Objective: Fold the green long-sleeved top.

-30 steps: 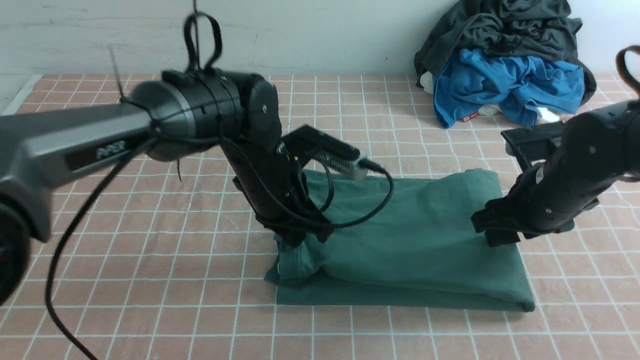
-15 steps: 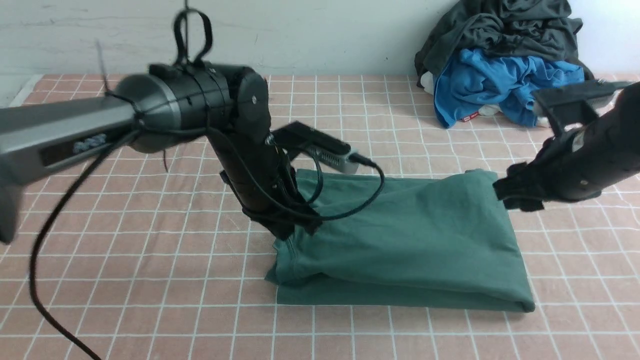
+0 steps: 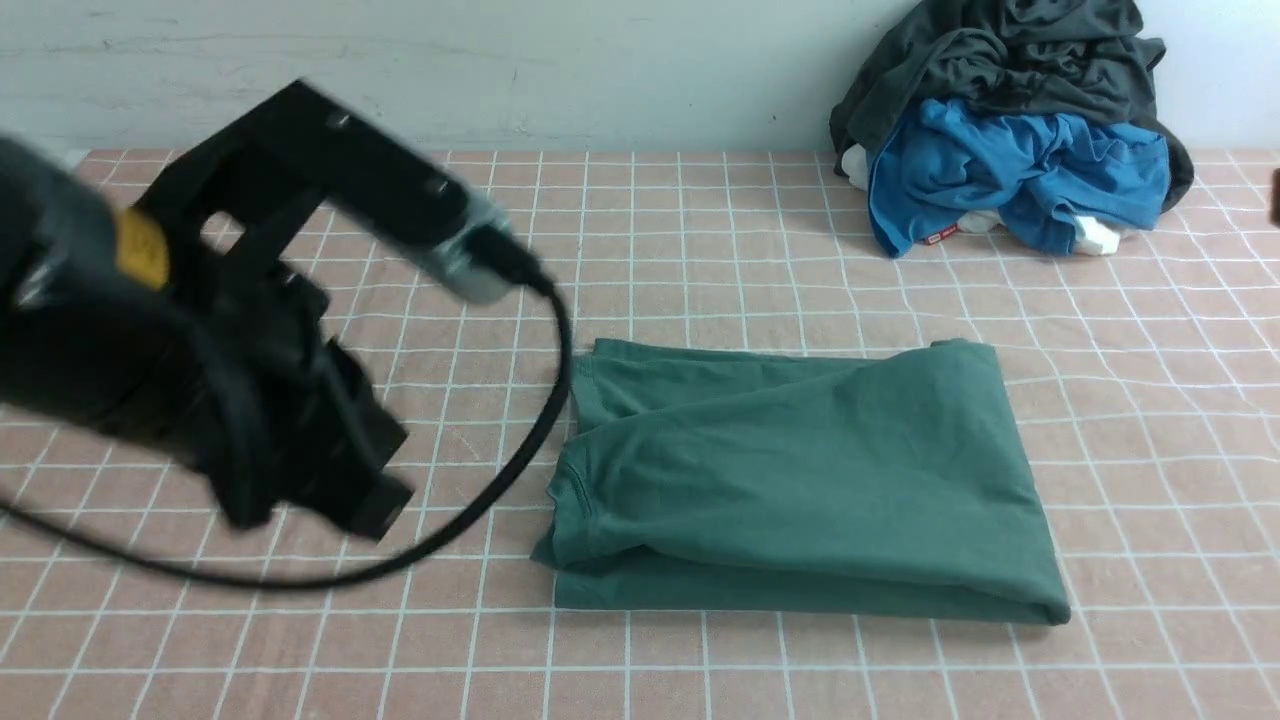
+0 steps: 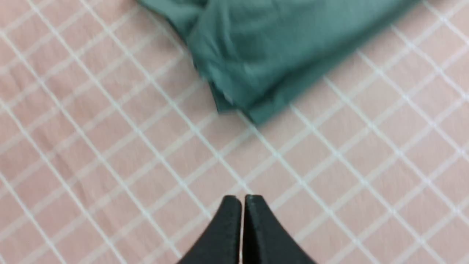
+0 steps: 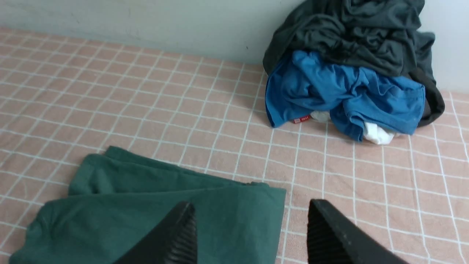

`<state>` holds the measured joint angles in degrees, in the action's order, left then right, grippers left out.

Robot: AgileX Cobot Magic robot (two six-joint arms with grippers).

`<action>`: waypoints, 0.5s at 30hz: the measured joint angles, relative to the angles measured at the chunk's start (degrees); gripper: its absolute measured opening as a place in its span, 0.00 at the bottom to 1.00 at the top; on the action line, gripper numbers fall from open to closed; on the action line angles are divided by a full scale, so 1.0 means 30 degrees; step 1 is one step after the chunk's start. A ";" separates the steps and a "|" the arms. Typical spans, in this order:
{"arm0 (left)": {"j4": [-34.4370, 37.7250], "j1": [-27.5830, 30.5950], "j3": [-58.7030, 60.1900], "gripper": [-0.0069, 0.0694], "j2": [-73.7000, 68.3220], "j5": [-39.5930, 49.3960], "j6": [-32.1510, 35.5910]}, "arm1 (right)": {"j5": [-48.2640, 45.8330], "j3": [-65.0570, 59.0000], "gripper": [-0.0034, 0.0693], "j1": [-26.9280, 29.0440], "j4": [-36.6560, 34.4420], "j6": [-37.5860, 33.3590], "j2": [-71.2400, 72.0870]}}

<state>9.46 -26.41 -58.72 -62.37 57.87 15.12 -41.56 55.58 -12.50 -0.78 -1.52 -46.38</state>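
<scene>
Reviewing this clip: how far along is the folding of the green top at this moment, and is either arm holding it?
Done: the green long-sleeved top lies as a compact, layered rectangle on the checked cloth, sleeves tucked out of sight. In hand: nothing; the left gripper is shut and empty beside it, the right gripper is open and raised off to the right of it. Left: perhaps tidying the bunched left end; otherwise it looks finished. The blue garment and dark grey garment sit piled apart.

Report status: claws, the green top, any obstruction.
Left claw shut, empty, off the cloth. Right claw open, empty. Green long-sleeved top lies folded on the checked cloth. Nothing in the way.
</scene>
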 joint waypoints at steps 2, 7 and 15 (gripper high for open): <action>0.0000 0.0000 0.1928 0.08 0.1974 -0.0107 -0.0036 | 0.0016 -0.0741 0.52 0.0000 -0.0174 -0.0208 0.1269; 0.0000 0.0000 0.6026 0.08 0.7721 -0.0636 -0.0036 | 0.0066 -0.2696 0.29 0.0000 -0.0516 -0.0871 0.4492; 0.0000 0.0000 0.9871 0.08 1.5720 -0.2951 -0.0306 | 0.1059 -0.4196 0.04 0.0000 -0.1406 -0.1047 0.7350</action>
<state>9.46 -26.41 -29.11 -15.21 49.01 14.21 -38.39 42.99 -12.50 -4.99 -4.66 -24.33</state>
